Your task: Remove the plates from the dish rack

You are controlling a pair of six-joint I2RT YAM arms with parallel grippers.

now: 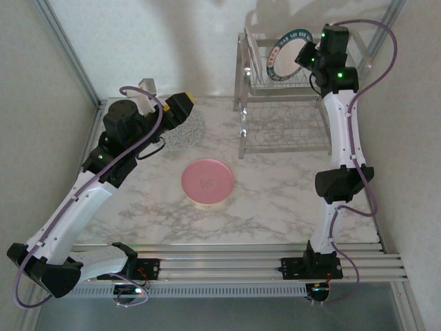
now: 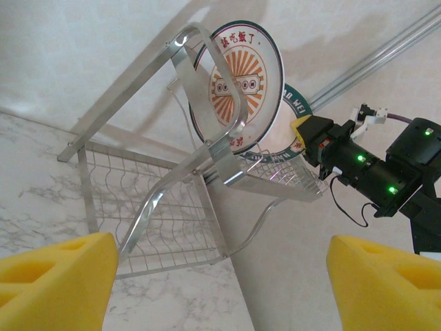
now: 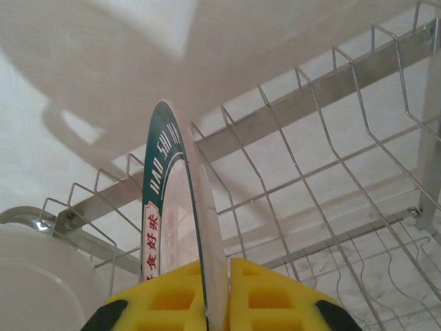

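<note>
Toward the near middle of the white-marbled table (image 1: 275,200), a smooth round pink plate (image 1: 207,181) lies flat, a paler rim peeping out under its near edge. Further back on the left, the left claw (image 1: 180,110) stands wide open, its blocky yellow foam pads (image 2: 55,276) well apart with nothing between them. It hangs over a grey-speckled plate (image 1: 189,132) that lies flat on the table; it does not touch that plate. At the far right stands the dish rack (image 1: 282,117), two tiers of shiny chrome wire on flat-bent metal legs, with wavy wires across the lower shelf. Its upper basket (image 3: 331,138) carries two glossy plates on edge: an orange-centred plate (image 2: 238,83) with a sunburst pattern and dark rim, and just to the right of it a teal-banded plate (image 3: 162,172) with white lettering on the band. The right claw (image 3: 217,293) is closed on that teal-banded plate, one pad pressed to each face of its thin rim.
</note>
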